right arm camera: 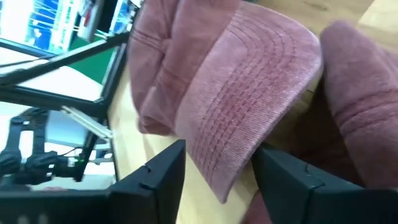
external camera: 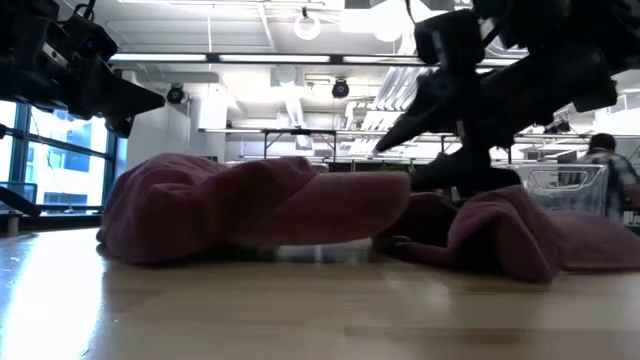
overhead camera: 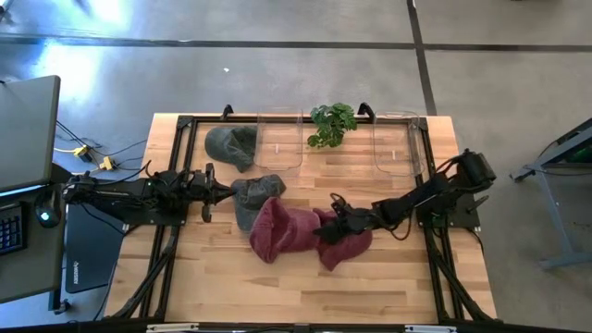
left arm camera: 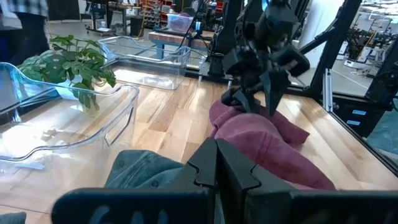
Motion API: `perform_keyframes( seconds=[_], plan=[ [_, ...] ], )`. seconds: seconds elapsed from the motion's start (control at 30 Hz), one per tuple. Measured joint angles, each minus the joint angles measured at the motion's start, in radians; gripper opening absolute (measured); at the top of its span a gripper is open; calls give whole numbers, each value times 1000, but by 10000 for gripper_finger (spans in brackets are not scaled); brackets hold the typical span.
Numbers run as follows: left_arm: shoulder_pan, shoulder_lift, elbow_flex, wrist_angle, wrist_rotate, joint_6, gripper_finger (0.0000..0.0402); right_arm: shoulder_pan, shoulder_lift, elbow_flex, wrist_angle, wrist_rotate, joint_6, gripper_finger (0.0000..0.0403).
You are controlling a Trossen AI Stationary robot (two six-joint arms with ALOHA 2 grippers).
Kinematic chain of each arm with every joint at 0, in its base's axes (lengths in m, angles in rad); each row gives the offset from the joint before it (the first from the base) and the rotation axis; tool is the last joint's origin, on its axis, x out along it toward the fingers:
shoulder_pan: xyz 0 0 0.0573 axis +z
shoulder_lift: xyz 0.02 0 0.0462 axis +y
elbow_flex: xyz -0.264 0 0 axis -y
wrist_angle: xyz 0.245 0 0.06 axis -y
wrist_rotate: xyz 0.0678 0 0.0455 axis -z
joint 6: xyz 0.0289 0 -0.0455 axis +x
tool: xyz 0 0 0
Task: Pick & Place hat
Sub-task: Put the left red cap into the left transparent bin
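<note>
**Right gripper straddles the brim of a maroon hat**

Two maroon corduroy hats lie at the middle of the wooden table (overhead camera: 388,277). The larger maroon hat (overhead camera: 277,227) is the landmark here. A second maroon hat (overhead camera: 347,245) lies touching it on the side toward the right arm, and the right gripper (overhead camera: 335,222) is low over the place where the two meet. The right wrist view alone shows the detail: the stiff, stitched brim (right arm camera: 249,118) of a maroon hat runs down between the two dark fingers (right arm camera: 155,174), which stand apart on either side of it, not clamped. Rows of curved stitching and fine ribbing show on the cloth there.

The high view gives the layout that the other views lack. A grey-blue hat (overhead camera: 254,196) lies touching the larger maroon hat on the left arm's side, with the left gripper (overhead camera: 215,192) just beside it, fingers pressed together and holding nothing. A dark green hat (overhead camera: 231,145) lies farther back, near a clear plastic bin (overhead camera: 279,139). A small leafy plant (overhead camera: 331,123) stands between that bin and a second clear bin (overhead camera: 400,143).

The low view shows the larger maroon hat as a soft, slumped mound with rolled folds, and a person in the room beyond. The left wrist view shows the bins' glossy, rounded walls and the table's pale plank grain.
</note>
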Motion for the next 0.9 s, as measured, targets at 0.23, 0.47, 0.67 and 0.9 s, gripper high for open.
perform_keyframes(
  seconds=[0.23,0.47,0.67,0.9],
  plan=[
    [0,0,0,0,-2,0,0,0,143,73,141,9,-69,147],
    [0,0,0,1,-2,0,0,1,205,124,165,126,-151,103],
    [0,0,4,-1,11,-4,0,7,205,157,172,222,-294,15],
    [-3,73,148,-46,30,-12,0,136,21,133,129,476,-478,9]
  ],
)
